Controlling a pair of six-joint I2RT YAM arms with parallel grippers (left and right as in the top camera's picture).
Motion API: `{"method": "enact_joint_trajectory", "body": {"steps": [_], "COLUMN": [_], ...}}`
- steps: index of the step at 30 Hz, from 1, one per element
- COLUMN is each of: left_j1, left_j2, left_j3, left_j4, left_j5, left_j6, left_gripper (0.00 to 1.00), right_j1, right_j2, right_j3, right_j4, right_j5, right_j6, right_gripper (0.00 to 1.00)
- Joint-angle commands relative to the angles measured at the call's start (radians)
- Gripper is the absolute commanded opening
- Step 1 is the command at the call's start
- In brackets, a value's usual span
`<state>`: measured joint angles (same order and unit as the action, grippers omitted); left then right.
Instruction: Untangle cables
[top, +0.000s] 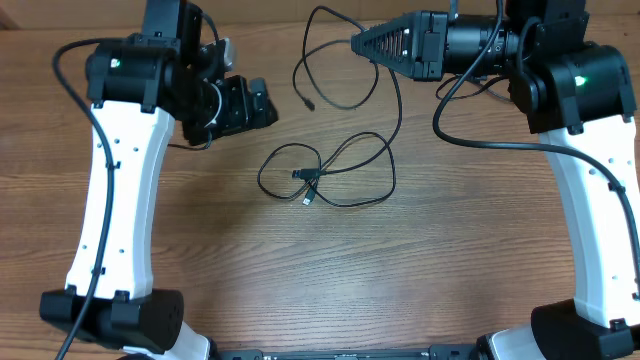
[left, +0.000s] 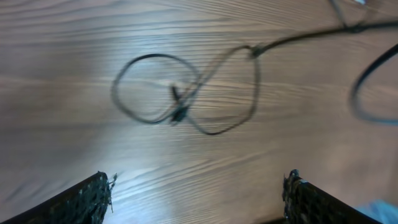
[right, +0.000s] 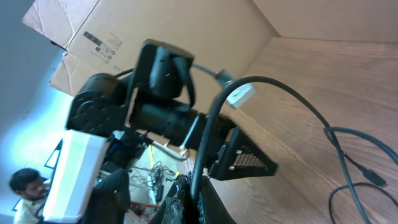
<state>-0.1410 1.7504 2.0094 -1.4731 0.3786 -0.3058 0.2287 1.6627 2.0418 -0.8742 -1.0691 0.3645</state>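
Observation:
One thin black cable (top: 312, 178) lies in a loose figure-eight at the table's middle, its two plug ends close together at the crossing. The left wrist view shows the same cable (left: 186, 102) ahead of my left gripper (left: 198, 184), which hangs open above bare wood with nothing between its fingers. In the overhead view, the left gripper (top: 258, 103) sits up and left of that cable. A second cable (top: 300, 68) loops at the back, and my right gripper (top: 356, 42) is shut on it. The right wrist view shows that cable (right: 200, 149) rising out of the right gripper (right: 194, 184).
The table is wood-grain (top: 330, 280). The white arms stand along both sides, with thick black arm wires (top: 470, 140) trailing near the right one. Cardboard boxes (right: 124, 25) and a person (right: 25, 186) are beyond the table's far side.

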Motion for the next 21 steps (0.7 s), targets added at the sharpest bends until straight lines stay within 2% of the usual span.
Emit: {"method": "enact_joint_trajectory", "body": {"steps": [1, 5, 12, 18, 21], "left_j1": [-0.006, -0.009, -0.041, -0.091, -0.109], "left_j2": [0.021, 0.023, 0.023, 0.023, 0.023], "left_j3": [0.006, 0.006, 0.006, 0.006, 0.006], "left_j4": [0.029, 0.053, 0.117, 0.224, 0.278], "left_j5": [0.183, 0.323, 0.382, 0.370, 0.301], "left_j6": [0.122, 0.244, 0.249, 0.171, 0.098], "left_gripper": [0.91, 0.92, 0.92, 0.93, 0.93], "right_j1": [-0.006, -0.006, -0.006, -0.006, -0.006], "right_j2": [-0.004, -0.004, -0.004, -0.004, -0.004], "right_j3": [0.006, 0.006, 0.006, 0.006, 0.006], "right_j4": [0.005, 0.005, 0.027, 0.032, 0.031], "right_j5": [-0.033, -0.036, -0.146, -0.149, -0.158], "right_j6": [0.036, 0.059, 0.064, 0.111, 0.112], "right_gripper": [0.04, 0.04, 0.04, 0.04, 0.04]}}
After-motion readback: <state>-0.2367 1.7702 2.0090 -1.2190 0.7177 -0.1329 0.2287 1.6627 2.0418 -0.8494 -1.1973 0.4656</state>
